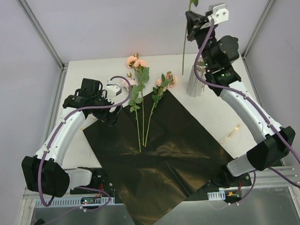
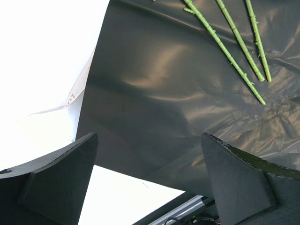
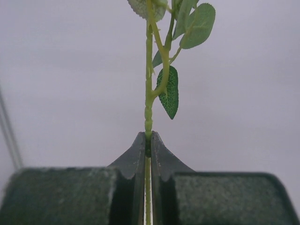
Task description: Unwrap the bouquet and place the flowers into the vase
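The right arm reaches high, its end effector (image 3: pixel 148 140) clenched on a thin green leafy rose stem (image 1: pixel 185 43) held upright, its tip near the pale ribbed cylindrical vase (image 1: pixel 195 81). The left arm crouches low, its end effector (image 2: pixel 150 140) released over the glossy black wrapping sheet (image 1: pixel 163 158), where three peach-pink roses (image 1: pixel 142 105) lie. The counter (image 1: pixel 100 69) is white and the walls are pale grey.

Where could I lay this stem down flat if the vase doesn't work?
For the stem: bare tabletop between the black sheet and the right arm, apart from a small label. The sheet's near half is also bare. Crowded: its far end, where three roses lie, and around the vase.
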`<action>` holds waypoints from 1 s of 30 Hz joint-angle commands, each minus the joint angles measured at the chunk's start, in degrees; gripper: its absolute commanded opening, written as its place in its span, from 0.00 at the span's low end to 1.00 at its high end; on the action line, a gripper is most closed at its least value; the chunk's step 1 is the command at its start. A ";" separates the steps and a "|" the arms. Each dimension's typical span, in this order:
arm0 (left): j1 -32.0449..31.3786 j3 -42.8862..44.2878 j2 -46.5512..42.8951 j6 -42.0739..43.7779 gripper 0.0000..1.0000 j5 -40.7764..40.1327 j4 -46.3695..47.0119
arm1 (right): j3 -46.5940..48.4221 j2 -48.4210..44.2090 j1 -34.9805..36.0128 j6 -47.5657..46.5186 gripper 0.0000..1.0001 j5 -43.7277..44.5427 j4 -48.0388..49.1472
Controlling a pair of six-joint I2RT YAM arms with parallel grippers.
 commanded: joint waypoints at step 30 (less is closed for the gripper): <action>0.61 0.27 -0.99 0.73 0.91 2.00 0.29 | -16.81 -5.63 -12.63 -1.43 0.01 5.89 19.42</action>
